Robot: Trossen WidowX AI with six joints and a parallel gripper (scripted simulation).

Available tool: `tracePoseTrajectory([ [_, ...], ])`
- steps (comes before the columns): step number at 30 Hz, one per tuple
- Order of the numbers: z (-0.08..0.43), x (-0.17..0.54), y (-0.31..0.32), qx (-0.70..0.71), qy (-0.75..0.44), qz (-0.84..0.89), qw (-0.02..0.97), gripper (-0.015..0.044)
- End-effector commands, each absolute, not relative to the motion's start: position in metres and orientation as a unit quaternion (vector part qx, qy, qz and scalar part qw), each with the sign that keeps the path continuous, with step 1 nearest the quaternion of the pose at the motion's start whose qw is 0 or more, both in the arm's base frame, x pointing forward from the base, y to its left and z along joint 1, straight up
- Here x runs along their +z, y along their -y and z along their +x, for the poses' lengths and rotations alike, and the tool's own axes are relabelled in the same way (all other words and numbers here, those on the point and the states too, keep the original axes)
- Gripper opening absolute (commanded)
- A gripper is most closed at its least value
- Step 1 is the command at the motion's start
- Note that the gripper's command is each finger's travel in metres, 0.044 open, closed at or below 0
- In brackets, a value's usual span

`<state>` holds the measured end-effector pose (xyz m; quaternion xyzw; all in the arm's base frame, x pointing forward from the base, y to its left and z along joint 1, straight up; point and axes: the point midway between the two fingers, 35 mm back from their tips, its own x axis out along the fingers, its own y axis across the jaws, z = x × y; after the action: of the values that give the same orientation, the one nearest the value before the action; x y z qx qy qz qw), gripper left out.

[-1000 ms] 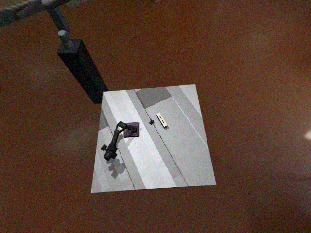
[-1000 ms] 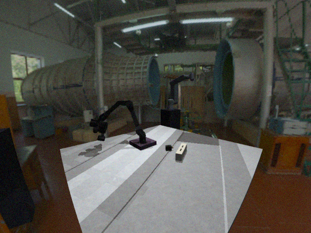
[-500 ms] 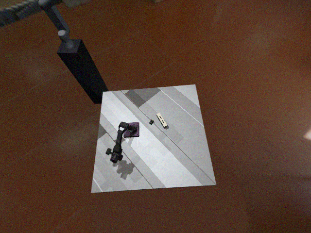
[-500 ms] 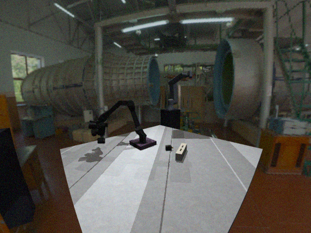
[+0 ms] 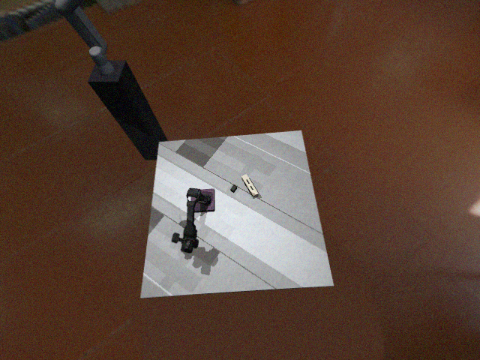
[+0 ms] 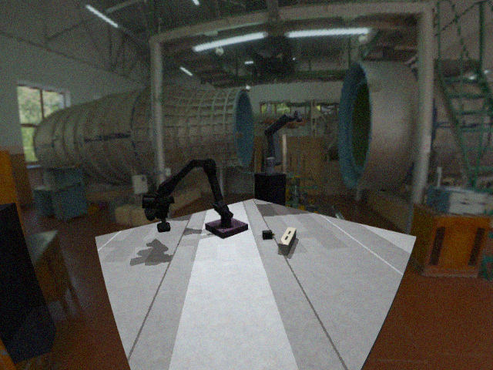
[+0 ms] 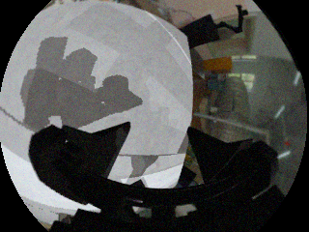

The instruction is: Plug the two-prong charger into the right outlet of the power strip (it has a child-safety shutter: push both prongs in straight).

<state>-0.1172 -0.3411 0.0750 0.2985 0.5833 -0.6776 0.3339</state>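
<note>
The black charger (image 5: 233, 188) (image 6: 266, 234) lies on the table between the arm's base and the power strip. Small prongs show faintly on its strip side in the exterior view. The cream power strip (image 5: 254, 191) (image 6: 283, 241) has two dark outlets on its top face and lies a short gap from the charger. My gripper (image 5: 188, 248) (image 6: 150, 213) (image 7: 159, 127) is open and empty. It hangs above the table, on the far side of the arm's base from the charger and strip. Neither charger nor strip can be made out in the wrist view.
The arm's purple base plate (image 5: 209, 207) (image 6: 226, 232) stands on the grey and white table (image 5: 271, 240) (image 6: 226, 298). The arm's shadow falls on the table below the gripper. A second arm stands on a black pedestal (image 5: 124, 104) (image 6: 269, 186) beyond the table edge.
</note>
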Motion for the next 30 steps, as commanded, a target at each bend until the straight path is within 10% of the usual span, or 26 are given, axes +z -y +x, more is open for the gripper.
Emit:
tracePoseTrajectory([
  [1,-0.101,0.075,0.34,-0.662,-0.598,0.284,0.35,0.044],
  [30,0.019,0.069,0.331,-0.529,-0.672,0.185,0.484,0.044],
])
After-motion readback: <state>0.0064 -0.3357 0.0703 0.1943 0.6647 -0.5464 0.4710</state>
